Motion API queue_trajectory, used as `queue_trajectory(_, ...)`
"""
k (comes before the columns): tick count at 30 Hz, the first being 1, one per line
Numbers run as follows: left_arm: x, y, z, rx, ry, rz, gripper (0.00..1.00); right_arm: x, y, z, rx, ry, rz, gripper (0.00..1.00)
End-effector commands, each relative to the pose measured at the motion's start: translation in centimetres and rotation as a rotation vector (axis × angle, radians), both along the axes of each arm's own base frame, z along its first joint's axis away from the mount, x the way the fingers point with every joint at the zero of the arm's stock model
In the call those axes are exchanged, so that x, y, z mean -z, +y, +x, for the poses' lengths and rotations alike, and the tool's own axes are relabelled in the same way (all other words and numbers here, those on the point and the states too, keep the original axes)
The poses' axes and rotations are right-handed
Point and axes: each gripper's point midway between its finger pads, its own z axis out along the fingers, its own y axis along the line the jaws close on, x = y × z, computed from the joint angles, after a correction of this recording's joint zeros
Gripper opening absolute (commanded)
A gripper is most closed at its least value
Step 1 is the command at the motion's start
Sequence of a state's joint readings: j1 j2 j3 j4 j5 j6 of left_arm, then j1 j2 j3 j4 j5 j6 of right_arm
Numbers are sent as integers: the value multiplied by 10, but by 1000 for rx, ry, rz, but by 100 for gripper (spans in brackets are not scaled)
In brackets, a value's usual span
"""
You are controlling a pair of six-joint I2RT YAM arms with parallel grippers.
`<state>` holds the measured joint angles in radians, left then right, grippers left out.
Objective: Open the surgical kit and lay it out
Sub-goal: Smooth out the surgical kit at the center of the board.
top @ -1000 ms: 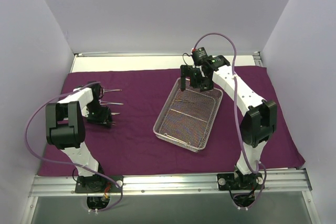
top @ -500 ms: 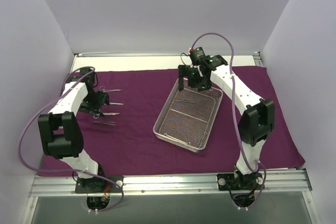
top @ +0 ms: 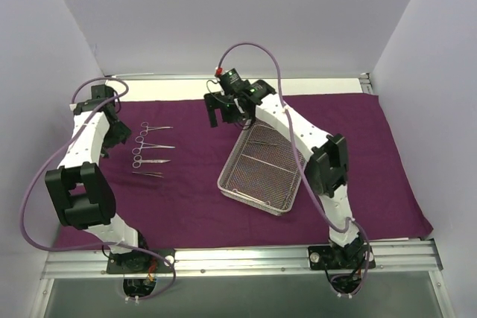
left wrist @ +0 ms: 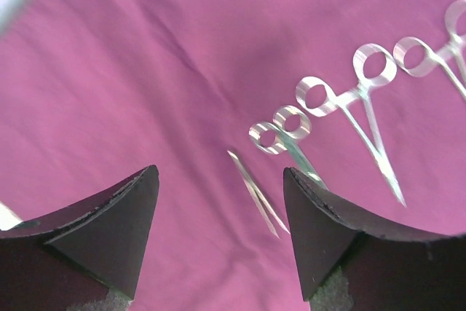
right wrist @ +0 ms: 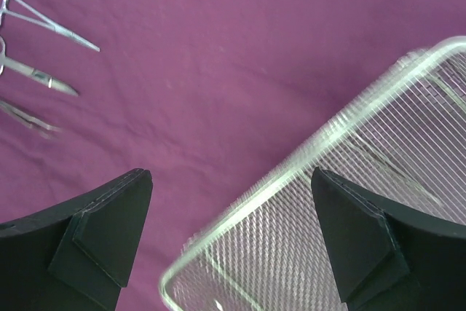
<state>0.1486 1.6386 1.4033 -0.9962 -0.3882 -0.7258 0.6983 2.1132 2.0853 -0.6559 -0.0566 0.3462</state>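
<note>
Since one second ago, the left arm has pulled back from the instruments to the far left edge of the cloth. The right arm has swung to the left, away from the far end of the tray. All four instruments in the row now lie in full view, which the left arm partly hid before.

The purple cloth wrap is spread open and flat on the table. On its left part four silver instruments lie one below the other, apart from each other, with the ring handles to the left and the tips to the right. The nearest one is thin, like tweezers, and has no rings.

The wire-mesh tray stands in the middle of the cloth, turned at an angle. One more instrument lies inside it near the far end.

The left jaws are spread wide and grasp nothing. They hang over bare cloth just beside the ring handles. The right jaws are also spread wide and grasp nothing. They hang above the cloth just beyond the far left corner of the tray, between the tray and the row of instruments.
</note>
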Motion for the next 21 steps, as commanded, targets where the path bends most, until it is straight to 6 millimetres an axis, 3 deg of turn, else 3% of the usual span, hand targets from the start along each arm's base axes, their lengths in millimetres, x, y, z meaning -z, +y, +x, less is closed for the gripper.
queue_trajectory(1,-11,42,3,47,29,118,78,17,18,7,-14,3,-18,96)
queue_trajectory(2,-2,50,4,56,52,101,78,32,23,8,-21,19,-37,96)
queue_trajectory(5,16,62,11,42,84,33,78,50,37,13,-37,24,-48,96)
queue_trajectory(11,38,63,31,67,126,-18,79,87,46,26,-39,24,-98,95)
queue_trajectory(18,58,63,42,63,157,-52,79,121,33,37,-12,-6,-220,95)
queue_trajectory(21,73,64,37,50,229,-67,79,138,28,38,-3,7,-258,95)
